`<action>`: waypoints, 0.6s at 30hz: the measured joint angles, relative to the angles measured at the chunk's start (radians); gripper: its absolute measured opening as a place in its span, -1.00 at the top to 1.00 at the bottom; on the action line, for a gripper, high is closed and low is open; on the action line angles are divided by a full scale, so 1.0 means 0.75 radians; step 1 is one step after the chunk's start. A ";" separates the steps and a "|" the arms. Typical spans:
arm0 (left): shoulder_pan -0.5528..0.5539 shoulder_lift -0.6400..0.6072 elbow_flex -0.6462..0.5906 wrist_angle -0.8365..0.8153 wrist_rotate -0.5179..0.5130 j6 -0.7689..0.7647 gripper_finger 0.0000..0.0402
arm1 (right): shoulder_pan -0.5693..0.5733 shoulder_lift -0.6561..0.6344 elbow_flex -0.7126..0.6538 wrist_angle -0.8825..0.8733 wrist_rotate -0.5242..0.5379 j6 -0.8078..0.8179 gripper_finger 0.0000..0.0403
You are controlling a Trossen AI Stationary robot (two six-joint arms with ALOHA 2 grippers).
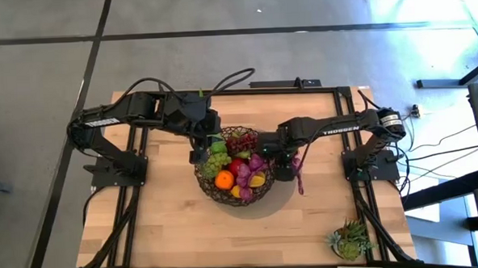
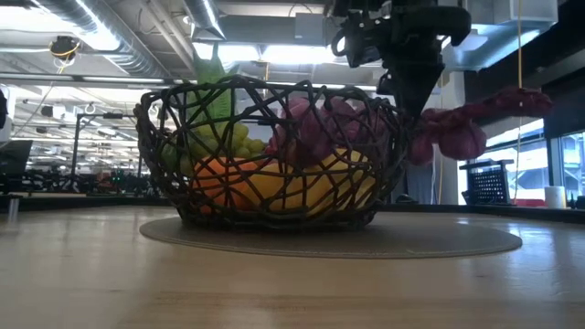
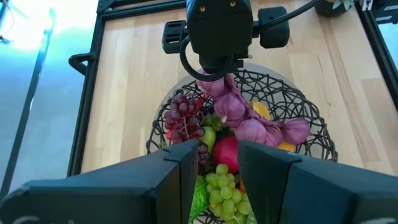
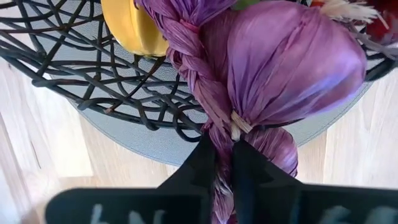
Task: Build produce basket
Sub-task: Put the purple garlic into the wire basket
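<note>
High view: the basket [image 1: 234, 176] sits at the centre of the frame on a grey mat [image 1: 283, 190], on the wooden table [image 1: 162, 226]. Inside it lie green grapes [image 1: 215, 159], dark red grapes [image 1: 241, 140], an orange [image 1: 224, 180], a red apple [image 1: 237, 167] and a yellow fruit [image 1: 257, 180]. The right gripper [image 1: 281, 163] hangs at the basket's right rim, its fingers pinched tight on a braid of purple bulbs [image 4: 261, 68]; the braid trails partly over the rim, its tail [image 1: 299, 176] hanging outside. The left gripper [image 3: 217, 165] hovers at the basket's upper-left edge, fingers parted a little and holding nothing. A spiky succulent [image 1: 350, 240] stands at lower right.
</note>
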 joint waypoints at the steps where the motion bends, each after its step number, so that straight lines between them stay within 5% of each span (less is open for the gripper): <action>1: 0.001 0.000 0.000 0.000 0.000 0.000 0.49 | 0.000 -0.001 0.000 -0.001 0.000 0.009 0.89; 18: 0.000 0.000 0.000 0.001 0.000 -0.001 0.49 | 0.005 -0.010 0.303 -0.200 0.129 0.014 0.94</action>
